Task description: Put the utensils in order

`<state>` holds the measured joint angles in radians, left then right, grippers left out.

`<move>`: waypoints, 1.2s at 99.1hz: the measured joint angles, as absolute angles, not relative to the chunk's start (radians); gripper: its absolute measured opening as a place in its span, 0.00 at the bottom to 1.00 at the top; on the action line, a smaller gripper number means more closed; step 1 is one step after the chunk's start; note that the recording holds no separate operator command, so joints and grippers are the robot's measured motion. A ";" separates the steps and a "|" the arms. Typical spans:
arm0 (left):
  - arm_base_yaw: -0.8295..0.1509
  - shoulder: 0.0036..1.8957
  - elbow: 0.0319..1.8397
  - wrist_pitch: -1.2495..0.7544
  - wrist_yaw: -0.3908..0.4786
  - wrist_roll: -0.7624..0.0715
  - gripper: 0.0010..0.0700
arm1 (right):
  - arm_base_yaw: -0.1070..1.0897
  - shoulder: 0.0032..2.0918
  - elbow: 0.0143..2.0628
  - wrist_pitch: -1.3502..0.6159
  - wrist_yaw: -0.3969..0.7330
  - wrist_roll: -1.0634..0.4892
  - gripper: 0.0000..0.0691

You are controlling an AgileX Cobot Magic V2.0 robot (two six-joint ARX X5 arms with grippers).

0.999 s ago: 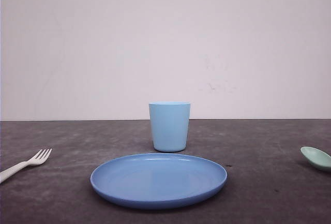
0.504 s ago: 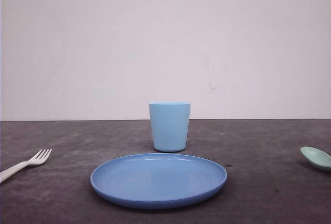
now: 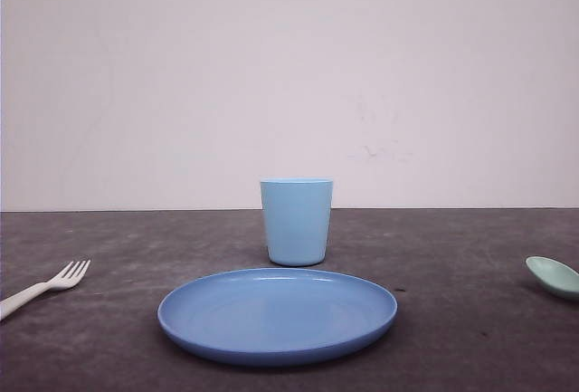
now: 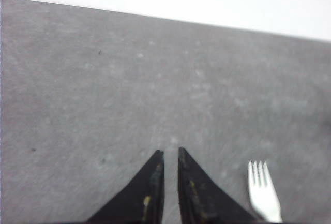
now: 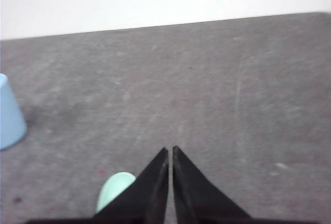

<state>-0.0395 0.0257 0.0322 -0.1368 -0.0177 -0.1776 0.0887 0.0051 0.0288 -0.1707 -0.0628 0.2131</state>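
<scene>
You've got the white fork (image 3: 45, 285) lower left and the mint spoon (image 3: 554, 275) at the right edge of the front view, on the desk (image 3: 452, 256), both the left pincer (image 4: 170, 154) and right pincer (image 5: 170, 151) nearly closed, holding nothing

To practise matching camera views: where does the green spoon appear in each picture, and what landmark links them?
Front view: spoon at the far right edge, on the table, right of the plate.
Left wrist view: no spoon; a fork lies beside the left gripper.
Right wrist view: spoon just beside the shut right gripper.
Shared landmark: the cup, also in the right wrist view.
</scene>
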 joint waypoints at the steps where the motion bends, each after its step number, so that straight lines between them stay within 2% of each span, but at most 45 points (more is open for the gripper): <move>1: -0.039 0.026 0.032 -0.129 -0.016 -0.183 0.02 | 0.089 0.005 0.033 -0.173 -0.065 0.220 0.02; 24: -0.039 0.027 0.126 -0.062 0.084 -0.309 0.02 | 0.089 0.015 0.262 -0.218 -0.106 0.332 0.01; 35: -0.039 0.030 0.244 -0.085 0.117 -0.334 0.02 | 0.089 0.065 0.403 -0.303 -0.106 0.340 0.01; 47: -0.039 0.072 0.388 -0.207 0.128 -0.332 0.02 | 0.089 0.151 0.561 -0.413 -0.106 0.328 0.01; 66: -0.039 0.204 0.628 -0.432 0.138 -0.268 0.02 | 0.089 0.323 0.786 -0.578 -0.106 0.255 0.01; 83: -0.039 0.349 0.803 -0.561 0.154 -0.187 0.02 | 0.089 0.478 0.878 -0.676 -0.107 0.182 0.01; 101: -0.040 0.499 0.839 -0.624 0.155 -0.122 0.02 | 0.089 0.622 0.881 -0.746 -0.109 0.129 0.01; 119: -0.055 0.629 0.839 -0.656 0.155 -0.091 0.02 | 0.089 0.768 0.881 -0.819 -0.108 0.105 0.01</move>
